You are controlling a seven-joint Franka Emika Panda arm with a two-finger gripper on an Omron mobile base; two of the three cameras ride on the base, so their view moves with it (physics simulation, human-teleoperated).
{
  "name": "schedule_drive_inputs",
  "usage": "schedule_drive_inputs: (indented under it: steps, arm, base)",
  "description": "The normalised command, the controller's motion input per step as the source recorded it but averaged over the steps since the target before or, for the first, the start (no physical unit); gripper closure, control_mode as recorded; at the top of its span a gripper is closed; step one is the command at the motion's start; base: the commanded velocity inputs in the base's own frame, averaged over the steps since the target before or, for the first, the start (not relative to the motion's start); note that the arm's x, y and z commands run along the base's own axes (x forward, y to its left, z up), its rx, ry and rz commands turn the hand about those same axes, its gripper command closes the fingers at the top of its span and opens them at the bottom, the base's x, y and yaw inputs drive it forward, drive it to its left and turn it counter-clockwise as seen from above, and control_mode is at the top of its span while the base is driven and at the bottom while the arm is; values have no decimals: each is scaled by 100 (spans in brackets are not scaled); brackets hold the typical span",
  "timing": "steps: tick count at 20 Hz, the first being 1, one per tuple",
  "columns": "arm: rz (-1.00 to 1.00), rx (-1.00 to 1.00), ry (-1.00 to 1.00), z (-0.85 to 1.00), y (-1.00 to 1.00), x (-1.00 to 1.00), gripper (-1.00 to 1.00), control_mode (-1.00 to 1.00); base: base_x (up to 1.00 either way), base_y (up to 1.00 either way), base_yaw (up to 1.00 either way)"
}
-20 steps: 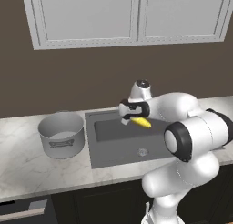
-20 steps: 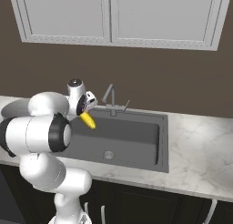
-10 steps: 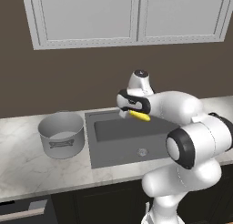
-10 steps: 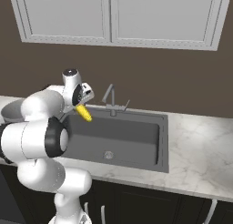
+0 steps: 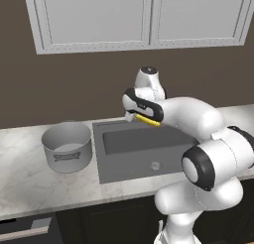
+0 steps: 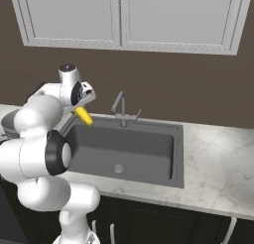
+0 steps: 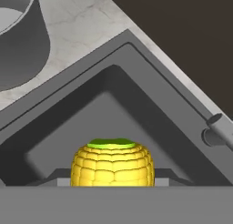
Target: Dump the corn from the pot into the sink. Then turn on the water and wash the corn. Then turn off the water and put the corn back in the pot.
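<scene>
Risen and swung left: gripper [image 5: 141,118] | jaws clamp corn [image 5: 148,120] | over sink [image 5: 106,171] back-left corner, near pot [image 5: 67,147]

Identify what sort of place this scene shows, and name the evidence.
A rendered kitchen: a dark grey recessed sink with a metal faucet in a marble counter, pale wall cabinets above, a grey metal stockpot.

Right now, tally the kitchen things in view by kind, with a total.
Corn: 1, in the end effector, above the sink
Pot: 1, on the counter left of the sink
Sink: 1
Faucet: 1
Upper cabinet doors: 2
Total: 6
</scene>
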Motion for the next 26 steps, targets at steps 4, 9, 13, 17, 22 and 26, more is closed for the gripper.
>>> schedule_drive_inputs:
  steps: [4,9,13,17,22,26]
  arm:
    - [4,0,2,22,39,0,100,-100]
    - [6,0,3,13,42,0,100,-100]
    - [5,0,3,11,39,-2,100,-100]
    - [4,0,0,6,37,-7,100,-100]
    - [3,0,0,0,33,-9,100,-100]
    - [2,0,0,0,24,-6,100,-100]
  base:
    - [0,0,0]
    - [0,0,0]
    - [0,0,0]
    - [0,0,0]
    - [0,0,0]
    - [0,0,0]
